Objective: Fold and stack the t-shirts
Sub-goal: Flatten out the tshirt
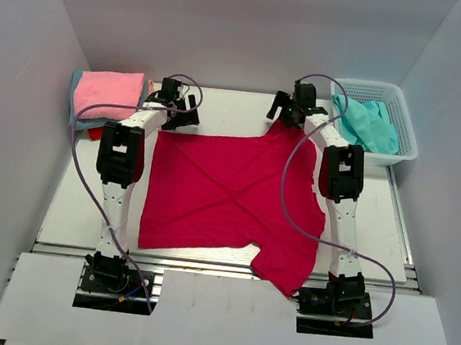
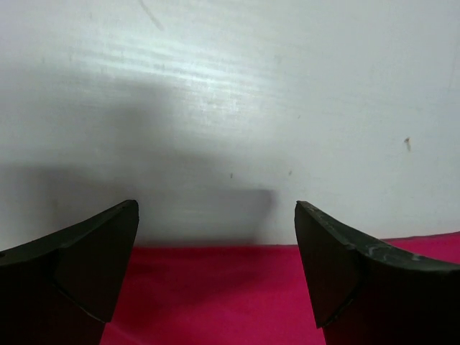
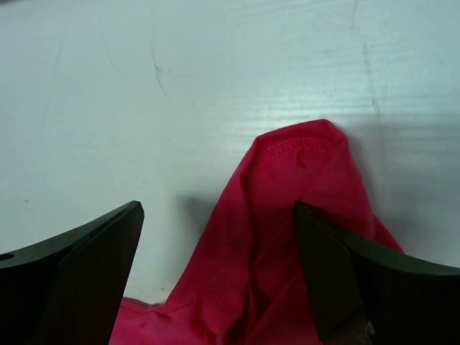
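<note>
Crimson t-shirt (image 1: 228, 193) is looking limp and light. Left gripper (image 2: 215, 208) and right gripper (image 3: 215, 212) are hovering, jaws apart, over its corners toward the table's (image 1: 222, 97) far edge, likely the best pinch points.

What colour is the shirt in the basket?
Teal; the shirt shows best in the top external view.

Crimson shirt (image 3: 287, 237): wholly inside the frame in the top external view. Grey-blue shirt (image 1: 73, 107), left of left gripper (image 1: 183, 111): mostly hidden under pink shirt (image 1: 107, 89).
</note>
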`<state>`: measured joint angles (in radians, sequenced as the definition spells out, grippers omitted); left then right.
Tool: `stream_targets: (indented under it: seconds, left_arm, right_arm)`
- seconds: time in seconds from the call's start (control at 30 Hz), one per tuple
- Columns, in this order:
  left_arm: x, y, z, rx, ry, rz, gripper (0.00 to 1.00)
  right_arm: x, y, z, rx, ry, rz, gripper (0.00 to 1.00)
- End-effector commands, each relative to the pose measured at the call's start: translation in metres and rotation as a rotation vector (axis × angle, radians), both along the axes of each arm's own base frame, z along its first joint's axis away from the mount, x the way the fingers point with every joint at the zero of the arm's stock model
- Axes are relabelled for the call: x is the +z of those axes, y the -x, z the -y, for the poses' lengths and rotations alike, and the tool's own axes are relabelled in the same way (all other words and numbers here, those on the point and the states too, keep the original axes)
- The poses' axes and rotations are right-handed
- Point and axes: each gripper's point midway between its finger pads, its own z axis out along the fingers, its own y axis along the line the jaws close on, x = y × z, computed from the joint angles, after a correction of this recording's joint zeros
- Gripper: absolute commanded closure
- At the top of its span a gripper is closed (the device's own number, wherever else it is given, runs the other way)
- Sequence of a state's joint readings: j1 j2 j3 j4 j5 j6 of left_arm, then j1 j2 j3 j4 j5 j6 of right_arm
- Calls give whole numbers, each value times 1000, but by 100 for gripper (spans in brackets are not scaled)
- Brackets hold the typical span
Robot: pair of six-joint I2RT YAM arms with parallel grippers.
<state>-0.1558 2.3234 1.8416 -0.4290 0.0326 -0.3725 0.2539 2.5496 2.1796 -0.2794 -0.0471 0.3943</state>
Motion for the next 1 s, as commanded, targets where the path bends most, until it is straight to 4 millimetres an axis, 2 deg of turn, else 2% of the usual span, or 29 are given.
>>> stream_targets:
  seconds: [0.0, 0.03, 0.1, 0.13, 0.17, 0.2, 0.23, 0.3, 0.37, 0.4, 0.43, 0.5, 0.57, 0.6, 0.63, 0.67, 0.7, 0.73, 0.77, 0.8, 0.87, 0.9, 0.93, 0.97]
  left_arm:
    - [-49, 13, 1, -57, 23, -110, 0]
    - [-48, 7, 2, -67, 18, -94, 0]
    - [-53, -1, 3, -75, 13, -82, 0]
    - [-46, -14, -1, -66, 16, -52, 0]
    - [-61, -15, -1, -73, 9, -73, 0]
    - [-63, -20, -1, -73, 9, -67, 0]
    - [-56, -32, 1, -73, 12, -35, 0]
    - [-64, -42, -6, -56, 3, -29, 0]
    - [-65, -51, -5, -56, 6, -8, 0]
    - [-58, -61, -3, -56, 9, 31, 0]
    - [-62, -64, -7, -53, 16, 36, 0]
    - [-44, -81, -3, -61, 31, 116, 0]
    - [-31, -90, -1, -68, 41, 157, 0]
    - [-14, -99, 2, -76, 52, 203, 0]
    - [-6, -104, 4, -84, 62, 227, 0]
    - [6, -107, 5, -85, 63, 253, 0]
    - [31, -110, 7, -95, 75, 298, 0]
    - [50, -115, 8, -96, 78, 345, 0]
    - [64, -116, 8, -97, 79, 366, 0]
    - [73, -115, 7, -103, 73, 378, 0]
    - [105, -108, 9, -113, 83, 414, 0]
    - [103, -101, 8, -119, 74, 398, 0]
    - [103, -93, 6, -130, 58, 376, 0]
    - [125, -82, 12, -141, 61, 391, 0]
  right_arm:
    - [-40, 0, 3, 5, -160, -100, 10]
    - [-33, -5, -4, 35, -196, -67, 10]
    - [-32, -13, -4, 34, -206, -36, 10]
    - [-23, -22, -6, 43, -210, 14, 10]
    - [-16, -27, -7, 57, -206, 55, 10]
    - [-10, -36, -2, 36, -198, 93, 10]
    - [-7, -38, -2, 37, -193, 111, 10]
    - [-3, -47, 6, 14, -159, 157, 10]
    - [11, -59, 9, 14, -149, 234, 10]
    - [14, -63, 12, 15, -133, 259, 10]
    - [18, -65, 14, 26, -121, 278, 10]
    - [37, -70, 11, 74, -93, 343, 10]
    - [47, -67, 1, 126, -91, 370, 10]
    - [70, -68, 2, 140, -75, 415, 10]
    - [72, -65, 0, 169, -66, 421, 10]
    - [79, -62, -5, 182, -62, 433, 10]
    - [101, -55, -5, 190, -57, 457, 10]
    - [106, -50, -8, 224, -35, 471, 10]
    - [127, -46, -9, 248, -10, 510, 10]
    - [115, -35, -12, 263, 9, 464, 10]
    - [151, -23, -15, 303, 57, 520, 10]
    - [140, -11, -25, 321, 71, 475, 10]
    - [164, 2, -26, 327, 78, 501, 10]
    - [148, 11, -24, 311, 106, 460, 10]
